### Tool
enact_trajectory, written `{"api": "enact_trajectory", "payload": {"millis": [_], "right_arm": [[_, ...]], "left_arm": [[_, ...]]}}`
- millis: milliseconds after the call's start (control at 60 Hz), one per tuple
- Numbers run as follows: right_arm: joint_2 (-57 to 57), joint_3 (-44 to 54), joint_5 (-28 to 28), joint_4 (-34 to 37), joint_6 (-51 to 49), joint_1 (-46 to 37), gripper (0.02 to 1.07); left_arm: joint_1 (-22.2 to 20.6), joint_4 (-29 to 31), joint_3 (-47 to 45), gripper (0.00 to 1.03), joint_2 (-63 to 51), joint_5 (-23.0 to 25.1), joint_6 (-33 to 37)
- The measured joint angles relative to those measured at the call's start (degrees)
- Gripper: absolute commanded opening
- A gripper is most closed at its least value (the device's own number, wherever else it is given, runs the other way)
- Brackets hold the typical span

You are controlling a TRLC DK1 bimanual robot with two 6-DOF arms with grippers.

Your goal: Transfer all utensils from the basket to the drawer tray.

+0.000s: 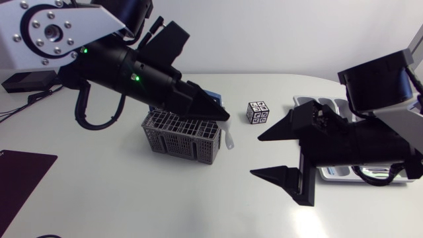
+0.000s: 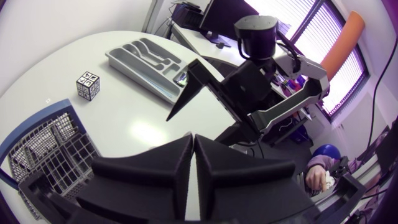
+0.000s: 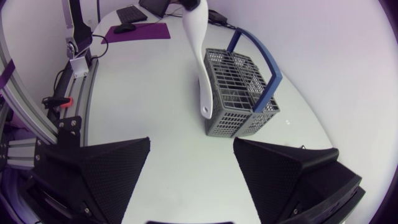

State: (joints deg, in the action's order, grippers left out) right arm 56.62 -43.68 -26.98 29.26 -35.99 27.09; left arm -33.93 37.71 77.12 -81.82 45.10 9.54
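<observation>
- Head view: the left gripper (image 1: 221, 116) hangs over the grey basket (image 1: 180, 135) with its wedge fingers pressed together. A white utensil (image 1: 229, 141) dangles beneath the tip, just outside the basket's wall. I judge this to be the carry step: the piece is out of the basket but not yet delivered. The right gripper (image 1: 256, 155) stands spread wide and holds nothing, between the basket and the drawer tray (image 1: 330, 173). A marker cube (image 1: 258, 112) sits apart from both.
- Left wrist view: the left fingers meet along a thin seam, and the utensil is hidden under them. The tray is moulded grey plastic with long, curved compartments. The next move probably calls for a swing across past the right arm, or a handover to it, then a low release lengthwise into a compartment.
- Right wrist view: the utensil is smooth, glossy and slim, widening toward its upper end. Its lower end is off the table beside the basket's corner. The basket is a rigid grey grid with a blue hoop handle. I cannot tell whether more utensils remain inside.
</observation>
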Motion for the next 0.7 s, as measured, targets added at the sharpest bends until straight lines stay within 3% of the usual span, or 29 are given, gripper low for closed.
{"api": "enact_trajectory", "payload": {"millis": [150,267,700], "right_arm": [[0.0,-0.2,-0.5,-2.0,2.7,2.5,0.92],[0.0,-0.3,-0.5,-2.6,3.5,4.2,0.82],[-1.4,-0.4,-0.8,-5.5,5.0,8.9,0.32]], "left_arm": [[-2.5,1.3,-1.1,0.06,0.2,1.4,0.9],[-3.2,1.9,-1.3,0.06,0.2,1.7,1.0],[-3.4,2.6,-1.3,0.06,0.5,4.0,1.1]]}}
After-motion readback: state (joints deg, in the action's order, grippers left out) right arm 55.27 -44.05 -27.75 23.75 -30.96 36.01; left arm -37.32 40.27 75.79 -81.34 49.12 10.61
